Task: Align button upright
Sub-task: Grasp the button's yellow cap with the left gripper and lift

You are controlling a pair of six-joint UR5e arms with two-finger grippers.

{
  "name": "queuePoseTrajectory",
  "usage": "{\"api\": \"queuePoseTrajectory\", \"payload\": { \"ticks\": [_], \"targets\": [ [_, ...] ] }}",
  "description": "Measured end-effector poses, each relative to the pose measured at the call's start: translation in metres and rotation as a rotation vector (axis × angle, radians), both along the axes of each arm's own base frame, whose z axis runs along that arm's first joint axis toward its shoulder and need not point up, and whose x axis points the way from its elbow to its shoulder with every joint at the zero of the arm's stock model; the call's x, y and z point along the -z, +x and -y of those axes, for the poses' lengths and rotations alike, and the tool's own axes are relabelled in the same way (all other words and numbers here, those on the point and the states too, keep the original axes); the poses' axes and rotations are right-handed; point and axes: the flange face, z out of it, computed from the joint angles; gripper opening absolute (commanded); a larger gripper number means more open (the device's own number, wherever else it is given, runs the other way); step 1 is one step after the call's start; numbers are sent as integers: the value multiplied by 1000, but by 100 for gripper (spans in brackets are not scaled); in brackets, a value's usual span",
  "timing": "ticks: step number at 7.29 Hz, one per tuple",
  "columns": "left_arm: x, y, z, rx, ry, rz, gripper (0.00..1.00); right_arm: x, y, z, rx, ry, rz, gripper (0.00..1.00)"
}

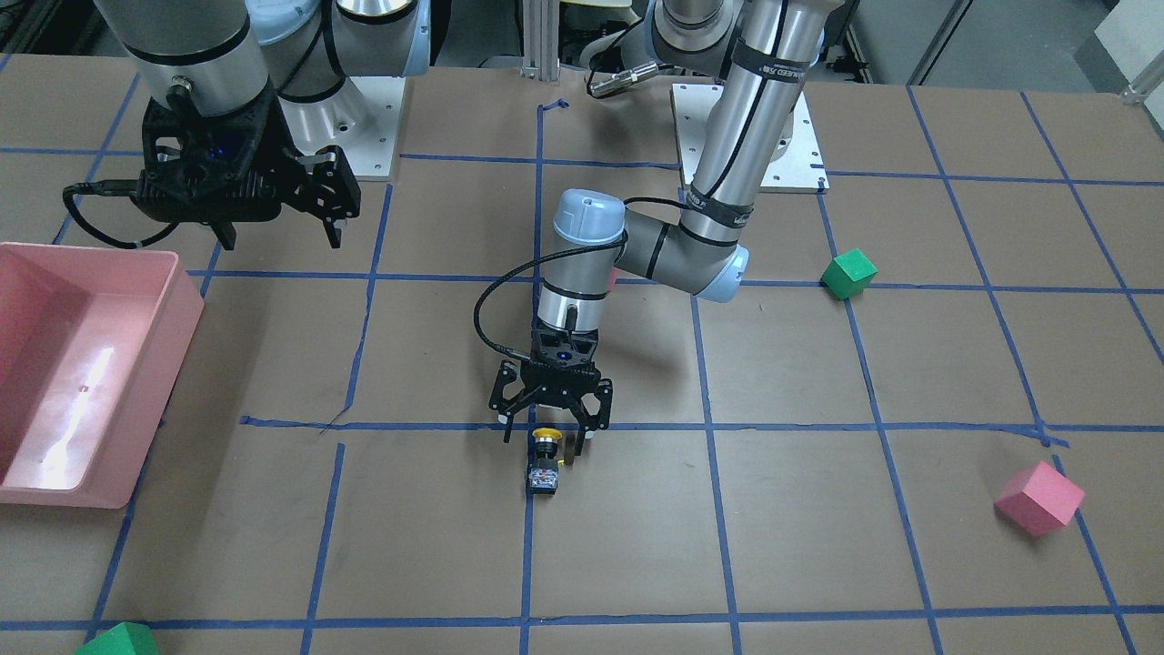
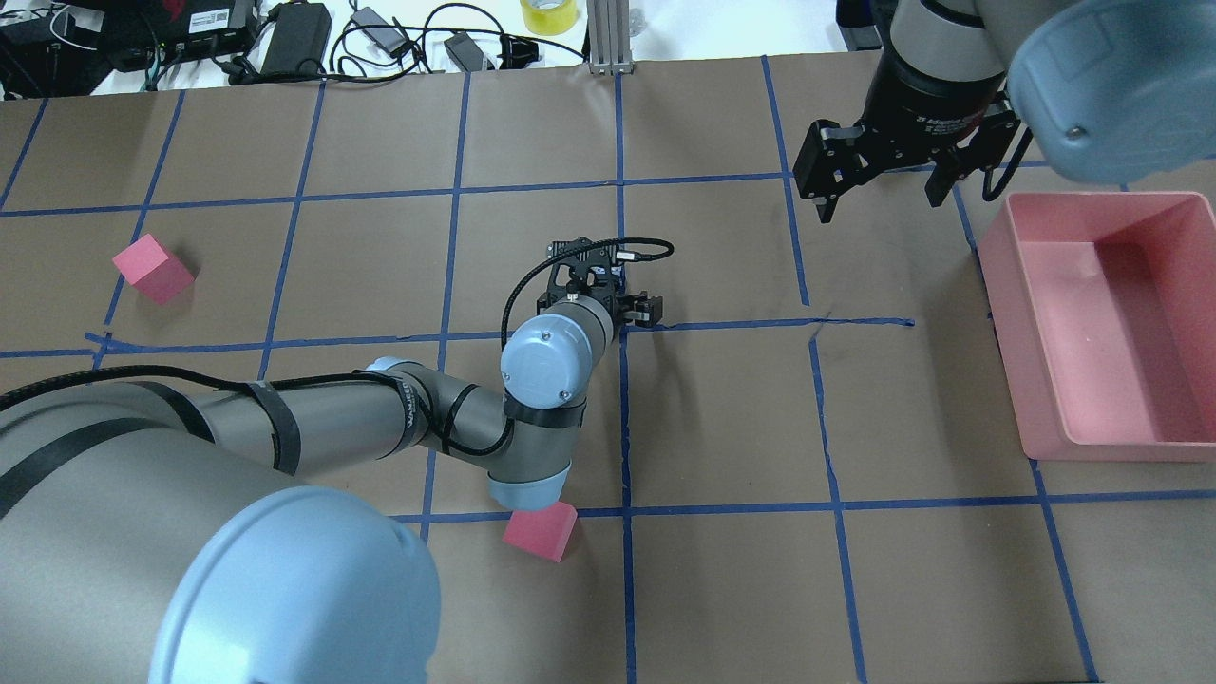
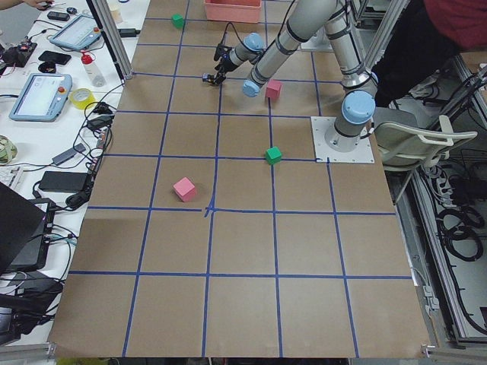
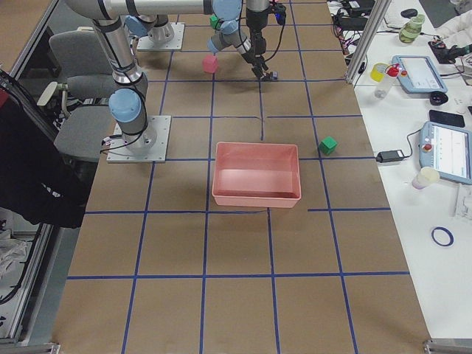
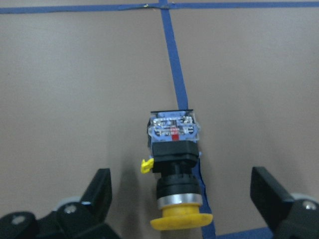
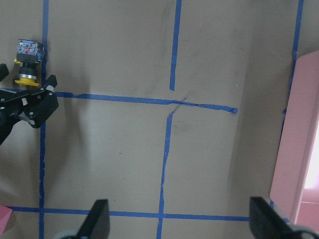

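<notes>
The button (image 1: 544, 462) lies on its side on the brown table, on a blue tape line. Its yellow cap points toward the robot and its whitish base block points away. My left gripper (image 1: 548, 438) is open and low over it, with one finger on each side of the cap end and not touching it. The left wrist view shows the button (image 5: 174, 164) between the spread fingers (image 5: 99, 191). My right gripper (image 1: 280, 241) is open and empty, held high near the pink bin. The right wrist view shows the button (image 6: 27, 57) far off.
A pink bin (image 1: 177, 300) stands on the table on my right side. A green cube (image 1: 848, 273) and a pink cube (image 1: 1039, 498) lie on my left side. Another pink cube (image 2: 540, 530) lies under my left elbow. A green cube (image 1: 118, 639) sits far out on my right side.
</notes>
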Motion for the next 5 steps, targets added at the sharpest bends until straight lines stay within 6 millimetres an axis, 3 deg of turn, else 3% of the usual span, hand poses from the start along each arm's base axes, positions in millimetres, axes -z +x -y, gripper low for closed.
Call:
{"api": "queuePoseTrajectory", "payload": {
  "ticks": [1,3,5],
  "targets": [
    [2,-2,-2,4,1,3,51,0,0,0,-3,-4,0,100],
    [5,-5,-7,17,7,11,12,-1,0,0,-12,-5,-4,100],
    [-3,-6,-7,30,0,16,12,0,0,0,-13,-3,-8,100]
  ]
}}
